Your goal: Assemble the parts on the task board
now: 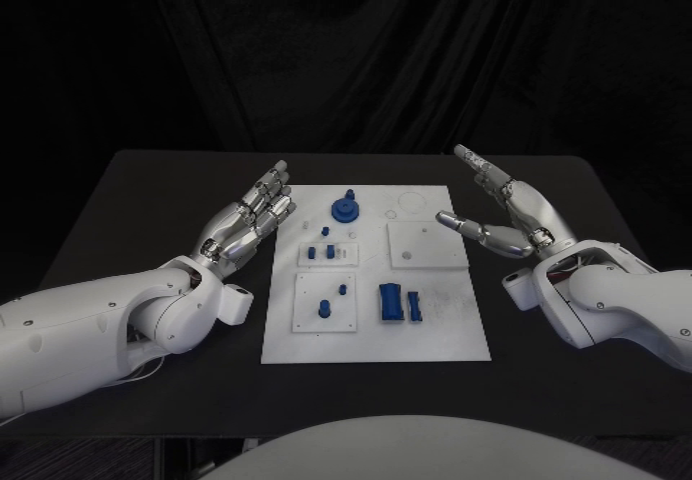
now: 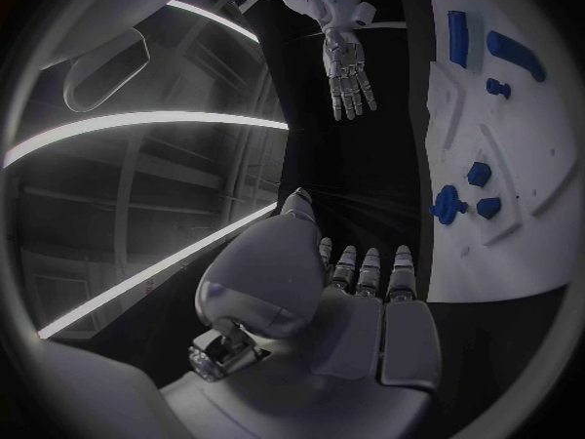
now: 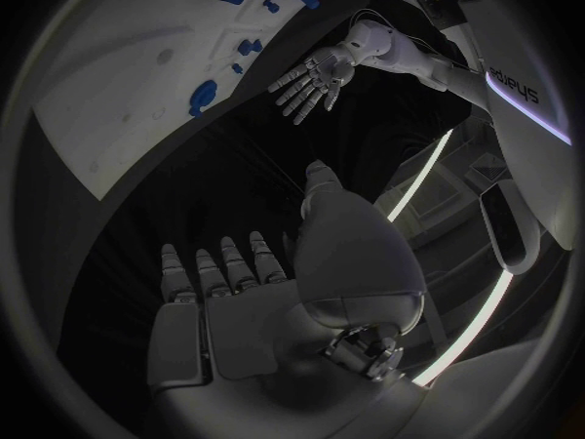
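Looking down from the head, we are seeing the task board point(image 1: 375, 335) in the middle of the table point(image 1: 130, 200), with blue parts point(image 1: 398, 302) lying loose near us and a round part point(image 1: 346, 209) standing at the far end, so some fitting is looking left to do. In both wrist views, we are seeing the left hand point(image 2: 366, 283) and right hand point(image 3: 232, 273) moving beside the board, fingers spread, holding nothing.
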`<state>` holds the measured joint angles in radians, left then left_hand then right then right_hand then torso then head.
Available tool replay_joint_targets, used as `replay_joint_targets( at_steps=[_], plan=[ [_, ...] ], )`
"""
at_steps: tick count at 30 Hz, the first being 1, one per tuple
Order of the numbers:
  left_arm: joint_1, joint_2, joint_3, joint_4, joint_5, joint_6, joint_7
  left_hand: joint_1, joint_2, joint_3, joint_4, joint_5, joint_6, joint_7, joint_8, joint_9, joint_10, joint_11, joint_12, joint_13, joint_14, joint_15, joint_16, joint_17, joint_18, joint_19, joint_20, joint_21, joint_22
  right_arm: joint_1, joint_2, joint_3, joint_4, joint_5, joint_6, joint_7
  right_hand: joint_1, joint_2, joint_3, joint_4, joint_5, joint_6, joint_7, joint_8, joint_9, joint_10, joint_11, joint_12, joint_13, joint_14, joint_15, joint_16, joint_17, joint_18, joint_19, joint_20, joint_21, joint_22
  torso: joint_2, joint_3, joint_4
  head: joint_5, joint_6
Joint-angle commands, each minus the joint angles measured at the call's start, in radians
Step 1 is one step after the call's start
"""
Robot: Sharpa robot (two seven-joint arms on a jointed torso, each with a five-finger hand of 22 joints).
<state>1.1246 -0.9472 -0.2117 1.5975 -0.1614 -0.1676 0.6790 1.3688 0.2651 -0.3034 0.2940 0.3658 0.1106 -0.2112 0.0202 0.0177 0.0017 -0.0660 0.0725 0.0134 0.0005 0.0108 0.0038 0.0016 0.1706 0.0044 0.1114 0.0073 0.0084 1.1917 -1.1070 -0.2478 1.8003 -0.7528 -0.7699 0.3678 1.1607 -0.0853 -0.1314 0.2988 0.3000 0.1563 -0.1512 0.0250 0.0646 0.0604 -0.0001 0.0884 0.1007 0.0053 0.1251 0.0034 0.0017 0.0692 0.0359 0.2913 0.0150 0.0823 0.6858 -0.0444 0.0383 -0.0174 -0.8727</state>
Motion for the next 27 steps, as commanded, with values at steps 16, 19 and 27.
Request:
replay_joint_targets(
  at_steps=[16,19,27],
  plan=[
    [-0.014,0.042,0.039,-0.020,0.030,-0.112,-0.029,-0.707,-0.132,0.149,-0.150,-0.198,-0.111,0.110,-0.020,-0.018,-0.002,0.066,-0.072,-0.013,0.000,-0.011,-0.004,-0.002,-0.075,-0.004,-0.111,-0.007,-0.008,-0.041,0.060,0.039,-0.058,0.168,0.034,0.081,-1.020,0.085,0.131,-0.299,-0.300,-0.156,0.151,-0.025,-0.065,-0.060,0.000,-0.088,-0.101,-0.005,-0.125,-0.003,-0.002,-0.069,-0.036,-0.291,-0.015,-0.082,-0.031,0.0147,-0.0175,0.009,0.055],
    [-0.024,0.063,0.069,-0.021,0.052,-0.197,-0.052,-0.790,-0.148,0.168,-0.169,-0.219,-0.111,0.123,-0.020,-0.018,-0.002,0.066,-0.072,-0.013,0.000,-0.011,-0.004,-0.002,-0.079,-0.004,-0.111,-0.007,-0.008,-0.055,0.098,0.069,-0.083,0.253,0.029,0.092,-1.085,0.085,0.131,-0.299,-0.300,-0.156,0.151,-0.025,-0.065,-0.060,0.000,-0.088,-0.101,-0.005,-0.125,-0.003,-0.002,-0.069,-0.036,-0.291,-0.015,-0.082,-0.052,0.0205,-0.0215,0.011,0.097],
    [-0.055,0.127,0.157,-0.025,0.120,-0.447,-0.118,-0.955,-0.181,0.205,-0.206,-0.261,-0.111,0.211,-0.020,-0.018,-0.002,0.066,-0.072,-0.013,0.000,-0.011,-0.004,-0.002,-0.171,-0.004,-0.111,-0.007,-0.008,-0.101,0.218,0.162,-0.160,0.514,0.014,0.123,-1.161,0.085,0.131,-0.299,-0.300,-0.156,0.151,-0.025,-0.065,-0.060,0.000,-0.088,-0.101,-0.005,-0.125,-0.003,-0.002,-0.069,-0.036,-0.291,-0.015,-0.082,-0.112,0.0365,-0.0328,0.015,0.215]
  ],
)
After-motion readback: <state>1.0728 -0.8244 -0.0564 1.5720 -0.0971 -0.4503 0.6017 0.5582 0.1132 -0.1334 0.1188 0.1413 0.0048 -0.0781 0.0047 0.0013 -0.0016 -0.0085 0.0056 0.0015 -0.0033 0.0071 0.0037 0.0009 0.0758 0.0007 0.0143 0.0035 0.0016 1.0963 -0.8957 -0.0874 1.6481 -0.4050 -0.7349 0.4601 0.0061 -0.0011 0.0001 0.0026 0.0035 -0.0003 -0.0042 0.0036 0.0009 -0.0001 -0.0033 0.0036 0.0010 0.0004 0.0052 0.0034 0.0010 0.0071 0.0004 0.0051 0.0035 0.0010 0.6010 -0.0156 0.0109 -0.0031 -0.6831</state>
